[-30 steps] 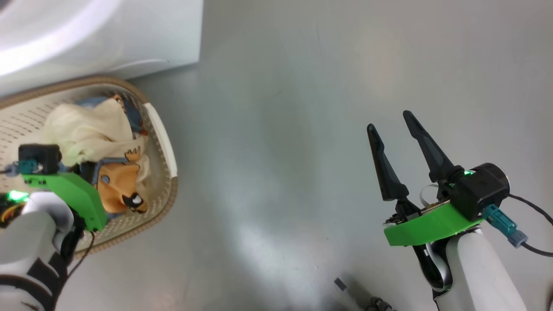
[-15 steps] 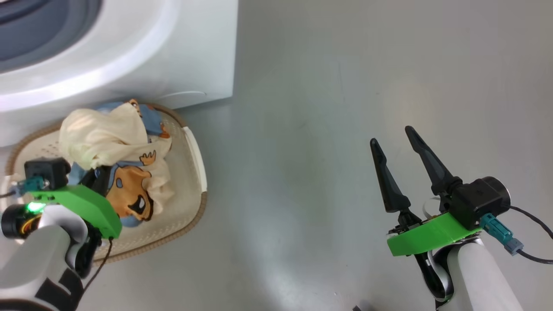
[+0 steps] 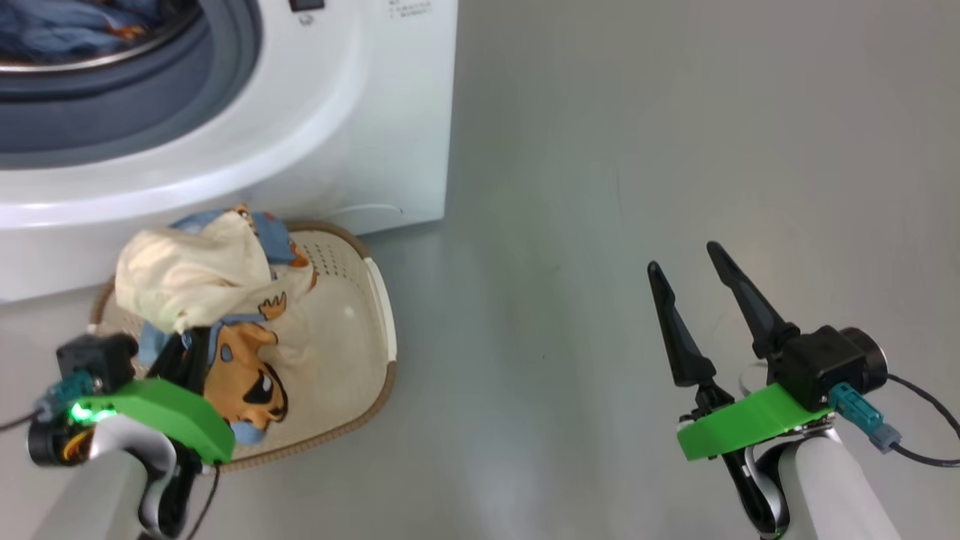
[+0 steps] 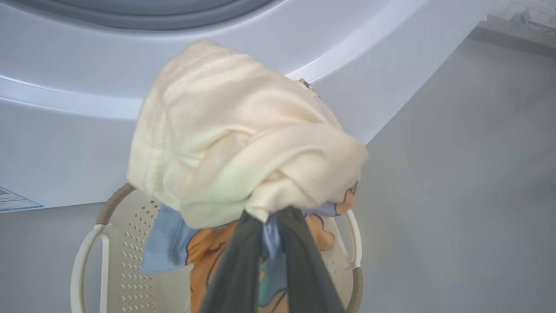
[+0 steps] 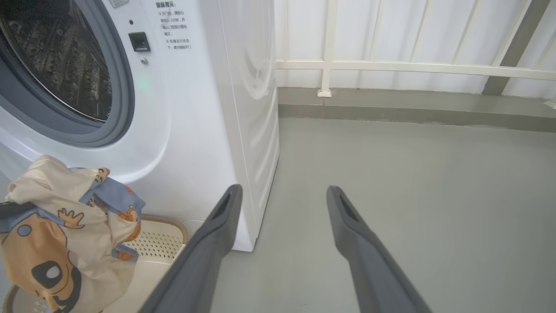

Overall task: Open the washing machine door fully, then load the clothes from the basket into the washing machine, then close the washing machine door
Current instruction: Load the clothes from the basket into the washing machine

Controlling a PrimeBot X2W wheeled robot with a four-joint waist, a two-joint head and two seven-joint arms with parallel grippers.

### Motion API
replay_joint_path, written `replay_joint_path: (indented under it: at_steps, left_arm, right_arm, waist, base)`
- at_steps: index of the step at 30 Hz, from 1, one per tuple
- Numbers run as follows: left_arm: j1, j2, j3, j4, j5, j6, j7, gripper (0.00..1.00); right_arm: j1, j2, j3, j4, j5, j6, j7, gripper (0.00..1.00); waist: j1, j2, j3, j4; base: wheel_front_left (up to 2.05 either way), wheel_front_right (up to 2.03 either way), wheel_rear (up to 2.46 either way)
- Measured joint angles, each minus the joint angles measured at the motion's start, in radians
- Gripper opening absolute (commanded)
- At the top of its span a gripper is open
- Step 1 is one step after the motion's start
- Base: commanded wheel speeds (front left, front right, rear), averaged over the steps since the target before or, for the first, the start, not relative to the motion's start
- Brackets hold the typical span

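The white washing machine (image 3: 360, 112) stands at the upper left, and its grey gasket (image 3: 112, 127) rings the open drum. The washing machine door is out of view. In front of the machine sits the cream basket (image 3: 379, 300). My left gripper (image 4: 269, 219) is shut on the clothes (image 3: 195, 277), a cream, blue and orange cartoon-print bundle held up over the basket (image 4: 87, 256). The bundle (image 5: 56, 226) hangs close to the machine's front. Far to the right, my right gripper (image 3: 681, 255) stands open over bare floor with nothing between its fingers.
A blue garment (image 3: 67, 26) lies inside the drum. Grey floor (image 3: 600, 187) stretches to the right of the machine. A white railing (image 5: 391, 65) and a low kerb close off the far side. A small blue label (image 4: 13, 202) sits low on the machine's front.
The head camera has tilted up, bringing the drum opening into view. My left gripper has lifted the clothes bundle up out of the basket. The right gripper has stayed open and risen a little.
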Motion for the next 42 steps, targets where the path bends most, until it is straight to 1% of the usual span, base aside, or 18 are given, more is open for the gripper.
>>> replay_joint_path:
  at_steps: [7,17,29,34,42]
  left_arm:
    - [0.117,-0.039,0.102,-0.102,0.084,0.004,0.000,0.00]
    - [0.254,-0.118,0.208,-0.195,0.147,0.004,0.000,0.00]
    - [0.360,-0.188,0.279,-0.226,0.205,-0.018,0.000,0.00]
    - [0.379,-0.214,0.301,-0.240,0.225,-0.028,0.000,0.00]
    - [0.393,-0.239,0.340,-0.264,0.259,-0.044,0.000,0.00]
  right_arm:
    - [0.031,-0.001,-0.006,0.014,0.000,0.000,0.000,1.00]
    - [0.084,-0.001,-0.017,0.030,-0.001,0.000,0.000,1.00]
    - [0.144,-0.001,-0.040,0.040,-0.009,0.000,0.000,1.00]
    - [0.144,-0.001,-0.040,0.040,-0.009,0.000,0.000,1.00]
    - [0.144,-0.001,-0.038,0.041,-0.009,0.000,0.000,1.00]
  waist:
    - [0.0000,0.0000,-0.074,0.022]
    - [0.0000,0.0000,-0.175,0.057]
    - [0.0000,0.0000,-0.260,0.103]
    - [0.0000,0.0000,-0.281,0.123]
    - [0.0000,0.0000,-0.293,0.140]
  base:
    - [0.00,0.00,0.00]
    - [0.00,0.00,0.00]
    - [0.00,0.00,0.00]
    - [0.00,0.00,0.00]
    - [0.00,0.00,0.00]
